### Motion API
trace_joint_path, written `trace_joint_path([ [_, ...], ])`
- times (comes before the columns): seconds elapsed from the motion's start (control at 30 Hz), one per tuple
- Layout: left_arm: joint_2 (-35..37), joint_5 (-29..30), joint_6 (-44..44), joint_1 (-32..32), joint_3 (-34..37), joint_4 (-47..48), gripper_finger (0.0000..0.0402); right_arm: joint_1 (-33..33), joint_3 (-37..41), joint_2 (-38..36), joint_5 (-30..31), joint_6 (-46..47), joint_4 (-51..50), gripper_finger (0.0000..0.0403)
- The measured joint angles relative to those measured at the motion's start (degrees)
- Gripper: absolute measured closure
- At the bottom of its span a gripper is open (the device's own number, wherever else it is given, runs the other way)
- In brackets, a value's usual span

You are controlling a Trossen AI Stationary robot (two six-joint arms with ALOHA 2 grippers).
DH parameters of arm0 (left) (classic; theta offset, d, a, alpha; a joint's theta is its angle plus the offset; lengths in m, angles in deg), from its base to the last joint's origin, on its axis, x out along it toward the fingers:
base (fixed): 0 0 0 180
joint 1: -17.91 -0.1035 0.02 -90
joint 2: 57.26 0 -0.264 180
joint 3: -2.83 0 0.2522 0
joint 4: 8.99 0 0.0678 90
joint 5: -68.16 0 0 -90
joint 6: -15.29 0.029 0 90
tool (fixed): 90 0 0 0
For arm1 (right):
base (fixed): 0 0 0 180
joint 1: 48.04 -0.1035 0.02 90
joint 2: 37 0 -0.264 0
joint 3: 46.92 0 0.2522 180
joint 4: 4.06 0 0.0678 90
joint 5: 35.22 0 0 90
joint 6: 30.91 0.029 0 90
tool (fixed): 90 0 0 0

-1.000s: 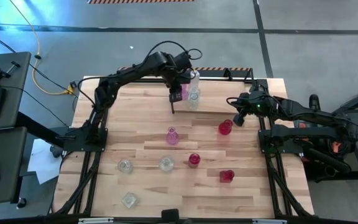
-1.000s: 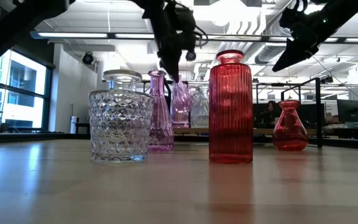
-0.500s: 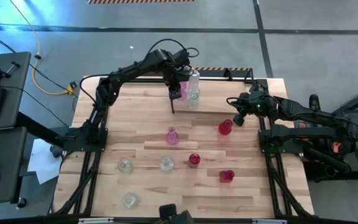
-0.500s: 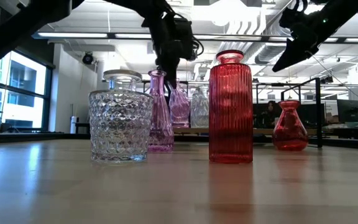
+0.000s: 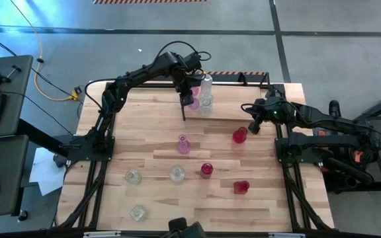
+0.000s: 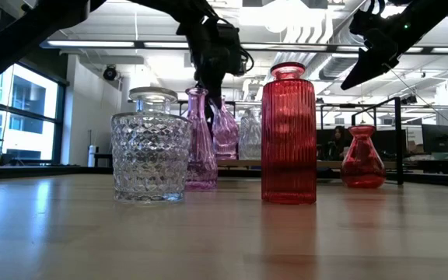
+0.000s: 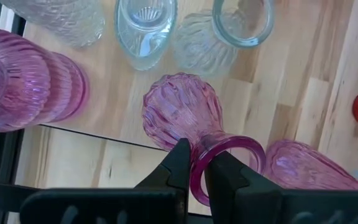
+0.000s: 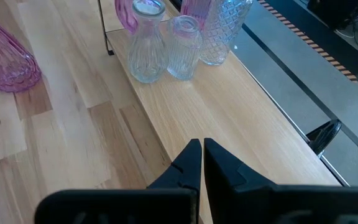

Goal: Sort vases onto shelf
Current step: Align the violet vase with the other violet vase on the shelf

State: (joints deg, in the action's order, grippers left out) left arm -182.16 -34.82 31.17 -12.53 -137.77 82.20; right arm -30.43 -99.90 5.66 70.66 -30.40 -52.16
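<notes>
Since the earlier pictures, we see that the left hand (image 5: 189, 99) has drawn slightly back toward the far left corner of the small two-tier shelf of light wood and thin black metal (image 5: 243, 114), and the pale pink ribbed glass vase with a flared rim (image 7: 185, 118) went with it; the rest of the tabletop (image 5: 157, 205) looks unchanged. The left hand is nearly closed, with its two dark fingers (image 7: 178, 163) pinching the rim of this pink vase, one inside the mouth and one outside. The vase stands on or just above the top board of the shelf; we cannot tell which.

Near it on the shelf, toward the same left end, there are already some clear ribbed glass vases (image 7: 201, 40) and other pink glass pieces (image 7: 30, 81), so we judge that a part of the sorting is done.

Still off the shelf, on the tabletop in front of it, we count seven pieces: a red bulb-shaped glass vase (image 5: 240, 135), a pink slim-necked glass vase (image 5: 183, 144), a tall red ribbed glass bottle (image 5: 206, 170), another red glass vase (image 5: 241, 187), and three clear cut-glass jars (image 5: 132, 176), so more than half of the work remains.

The right hand (image 5: 251, 125) waits beside the right end of the shelf, fingers together and holding nothing.
</notes>
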Motion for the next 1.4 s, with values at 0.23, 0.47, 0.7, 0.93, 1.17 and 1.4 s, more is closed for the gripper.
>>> trace_joint_path([
  [0.23,-1.04,-0.13,-0.78,0.07,-0.07,-0.23,0.0385,0.0,0.0,0.0,-0.04,0.05,-0.02,0.0402],
  [0.47,-1.18,0.38,-1.33,0.07,-0.02,0.13,0.0385,0.0,0.0,0.0,-0.27,-0.47,-0.02,0.0402],
  [0.7,-1.18,1.54,-1.8,0.14,-0.01,0.03,0.0385,0.0,0.0,0.02,-0.26,-0.5,-0.02,0.0402],
  [0.93,-1.18,1.83,-1.92,0.52,0.04,-0.67,0.0364,0.0,0.0,0.02,-0.24,-0.5,-0.02,0.0402],
  [1.17,-1.18,1.72,-2.27,0.52,0.04,-0.85,0.0347,0.0,0.0,0.02,-0.24,-0.5,-0.02,0.0402],
  [1.4,-1.18,2.19,-2.25,0.52,0.04,-1.85,0.0344,0.0,0.0,0.02,-0.22,-0.5,-0.02,0.0402],
])
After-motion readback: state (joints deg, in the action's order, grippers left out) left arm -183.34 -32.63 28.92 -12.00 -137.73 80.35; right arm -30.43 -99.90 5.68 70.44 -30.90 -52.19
